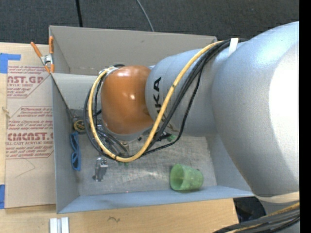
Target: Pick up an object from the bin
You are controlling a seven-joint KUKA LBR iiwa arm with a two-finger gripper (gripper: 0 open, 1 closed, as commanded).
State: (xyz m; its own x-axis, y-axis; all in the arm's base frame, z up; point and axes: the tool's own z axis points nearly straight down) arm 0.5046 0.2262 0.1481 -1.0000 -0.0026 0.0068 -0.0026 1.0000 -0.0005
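Grey metal bin (pixel 146 200), pale green plastic cup (pixel 185 177) lay tipped on its floor, blue curved plastic piece (pixel 75 151) lay along the left wall

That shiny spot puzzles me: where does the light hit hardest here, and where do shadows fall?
Camera view: a pale glare spot sits on the arm's orange cover; the grey arm is brightly lit from above; its shadow darkens the bin floor under the cover; the green cup by the front wall lies in light.
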